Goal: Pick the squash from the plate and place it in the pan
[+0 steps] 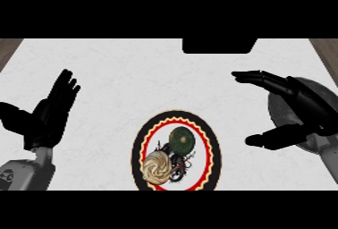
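Squash, dark green and round, sitting on the plate near the view's lower middle, toward the plate's upper half. Touched by neither hand. Just below it a pale cream ruffled thing, hard to say what exactly, plus some dark tangled pattern or object between the two that can't really be made out. Plate's bottom edge cut off by the lower edge of the view.

Right hand up at the right, fingers stretched out straight, thumb spread wide below them, holding nothing. Hovering over the pan and covering part of it, with a large grey area showing between fingers and thumb and along the right side.

Left hand at the left edge, fingers straight and pointing up, empty, resting. Grey forearm below it cut off at the bottom.

White counter under everything, with a black block at the top edge, only partly in view.
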